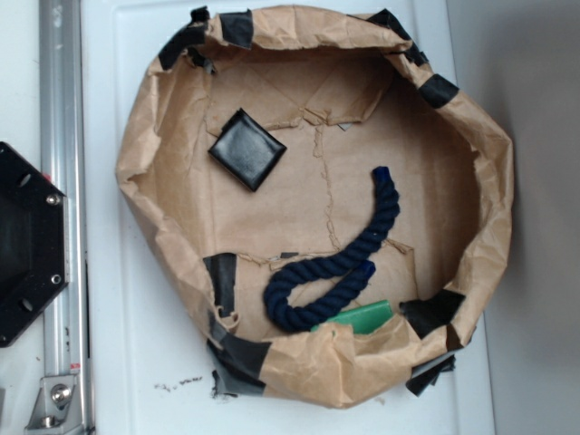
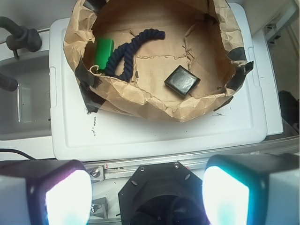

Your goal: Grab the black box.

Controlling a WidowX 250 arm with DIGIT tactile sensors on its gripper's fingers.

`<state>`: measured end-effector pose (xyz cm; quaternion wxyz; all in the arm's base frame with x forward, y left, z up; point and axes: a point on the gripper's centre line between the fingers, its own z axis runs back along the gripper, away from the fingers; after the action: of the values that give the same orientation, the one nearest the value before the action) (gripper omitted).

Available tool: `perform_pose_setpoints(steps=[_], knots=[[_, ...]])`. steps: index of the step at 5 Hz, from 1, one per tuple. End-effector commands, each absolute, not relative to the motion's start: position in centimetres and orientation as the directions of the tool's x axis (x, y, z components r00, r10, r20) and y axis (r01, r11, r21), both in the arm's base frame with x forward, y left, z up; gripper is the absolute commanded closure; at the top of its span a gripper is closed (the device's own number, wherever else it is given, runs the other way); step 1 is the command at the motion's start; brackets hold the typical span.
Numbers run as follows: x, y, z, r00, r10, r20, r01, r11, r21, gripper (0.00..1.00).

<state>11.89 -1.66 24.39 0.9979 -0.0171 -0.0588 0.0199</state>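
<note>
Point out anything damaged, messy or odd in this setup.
The brown paper bin is crumpled, torn along its floor and patched with black tape. Dark specks litter the white surface outside it. The black box sits askew but intact.

Bare paper all around black box, blue rope well apart, crumpled paper wall near

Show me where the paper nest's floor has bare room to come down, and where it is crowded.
Bare floor lies between the black box and the blue rope, and right of the rope toward the paper wall. The near rim is crowded: rope loop and green block lie together. The fingers are spread apart, outside the nest.
</note>
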Motion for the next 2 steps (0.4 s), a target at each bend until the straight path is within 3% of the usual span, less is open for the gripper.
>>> perform_pose_setpoints(steps=[1, 2], knots=[[11.9, -1.7, 24.4, 0.992, 0.042, 0.117, -0.038, 0.999, -0.037, 0.0], [16.8, 0.4, 23.0, 0.99, -0.11, 0.086, 0.112, 0.994, -0.016, 0.0]])
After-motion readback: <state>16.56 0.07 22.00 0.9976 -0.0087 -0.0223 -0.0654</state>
